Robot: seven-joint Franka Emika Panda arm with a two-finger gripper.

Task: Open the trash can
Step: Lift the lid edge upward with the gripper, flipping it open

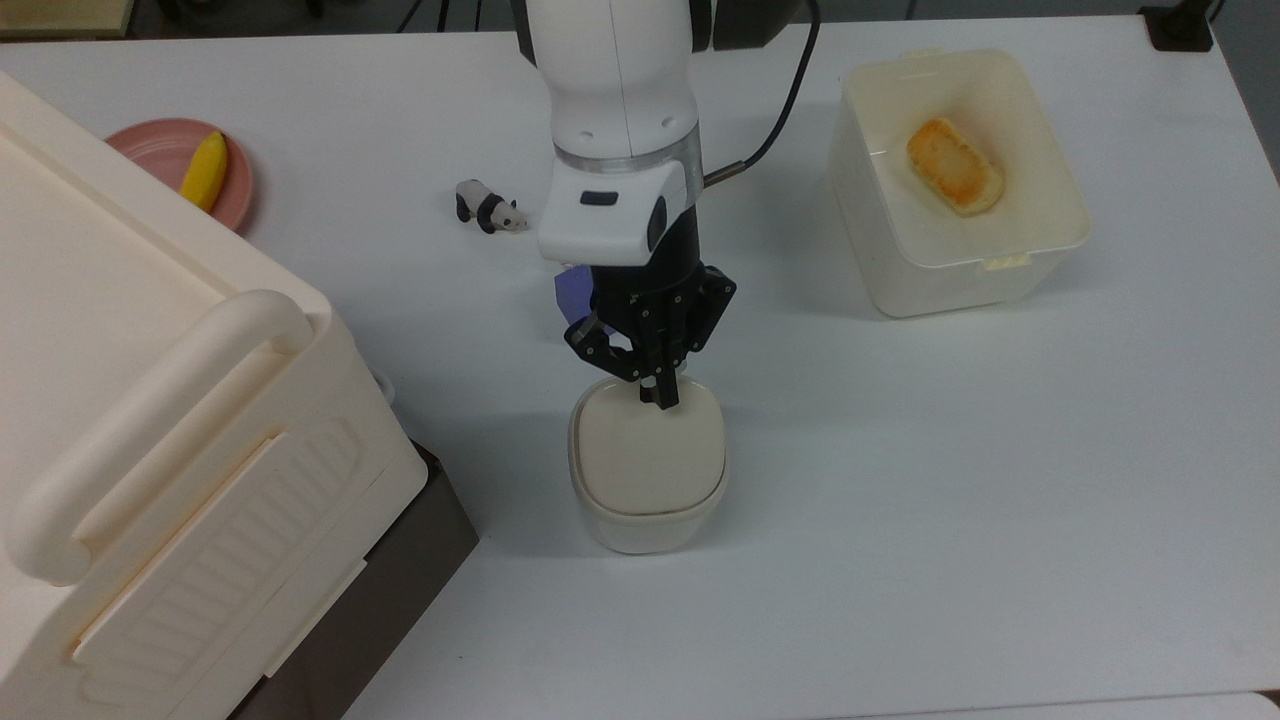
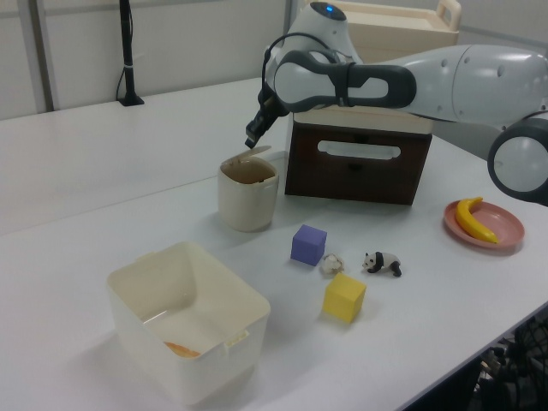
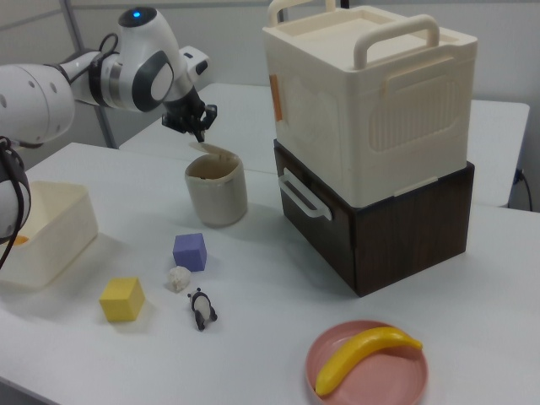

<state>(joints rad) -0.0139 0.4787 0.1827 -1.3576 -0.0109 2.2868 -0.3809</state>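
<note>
The trash can (image 1: 645, 530) is a small cream-white bin standing in the middle of the white table. Its beige lid (image 1: 648, 450) is tilted up on its hinge, so the dark inside shows in the left view at the trash can (image 2: 248, 195) and in the right view at the trash can (image 3: 217, 194). My gripper (image 1: 662, 396) hangs just above the raised lid's free edge, fingers pressed together with nothing between them. The left view has the gripper (image 2: 251, 142) a little above the lid (image 2: 256, 154). Seen in the right view, the gripper (image 3: 200, 130) is above the lid (image 3: 216, 152).
A huge cream box (image 1: 130, 400) on a brown crate (image 3: 396, 219) stands on the top view's left. A white tub (image 1: 1040, 260) with bread (image 1: 955, 165), a pink plate (image 1: 165, 150) with a banana (image 1: 204, 170), a panda (image 1: 488, 207), a purple cube (image 2: 308, 244) and a yellow cube (image 2: 344, 297) lie around.
</note>
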